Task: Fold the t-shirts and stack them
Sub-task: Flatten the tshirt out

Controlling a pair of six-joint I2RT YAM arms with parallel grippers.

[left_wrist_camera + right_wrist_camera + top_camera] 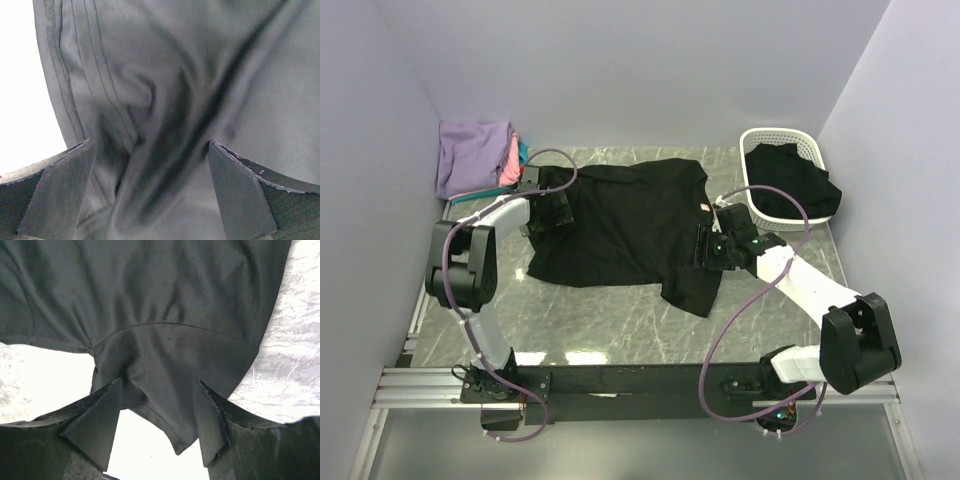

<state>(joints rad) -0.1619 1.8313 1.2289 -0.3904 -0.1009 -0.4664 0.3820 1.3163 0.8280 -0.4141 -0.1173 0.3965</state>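
A black t-shirt (620, 225) lies spread flat on the marble table. My left gripper (555, 212) is over its bottom hem. In the left wrist view the gripper (150, 192) is open, with rumpled black cloth (165, 100) between the fingers (65, 192). My right gripper (705, 246) is over the right sleeve. In the right wrist view it (157, 425) is open and straddles the sleeve hem (165, 390). Another black t-shirt (790, 180) lies loose in the basket. Folded lavender (470, 155), pink (508, 162) and teal (523, 152) shirts are stacked at the back left.
A white perforated basket (752, 140) stands at the back right by the wall. Walls close in the table on the left, back and right. Bare marble (610, 320) shows in front of the spread shirt.
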